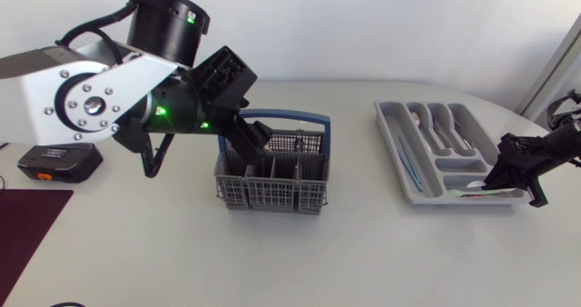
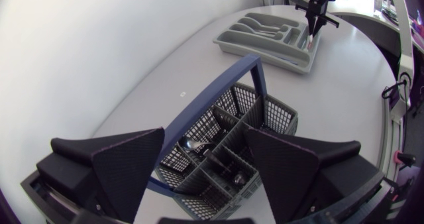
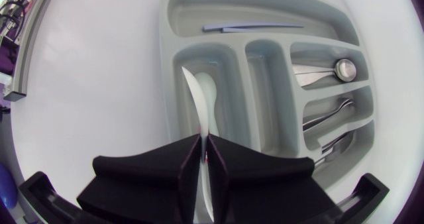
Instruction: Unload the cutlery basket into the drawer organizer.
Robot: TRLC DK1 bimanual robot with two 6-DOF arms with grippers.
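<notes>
Pinching a pale utensil (image 3: 207, 98), right hand (image 3: 204, 144) hangs over drawer organizer (image 3: 169, 65). Left hand (image 2: 204, 136) gapes above cutlery basket (image 2: 278, 114).

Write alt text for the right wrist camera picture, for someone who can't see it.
The right gripper is shut on a white utensil, holding it over a compartment of the grey drawer organizer. Other compartments hold a metal spoon, forks and two thin bluish sticks.

Over the basket (image 1: 270, 196), the blue handle (image 2: 218, 95) bars the middle. The left gripper (image 1: 257, 142) hangs with its fingers (image 2: 129, 161) spread above it. Bare bench (image 1: 363, 243) separates basket and tray (image 1: 436, 198). The right gripper (image 1: 495, 182), clamped on a white utensil (image 3: 202, 101), blocks the tray's end slot.
</notes>
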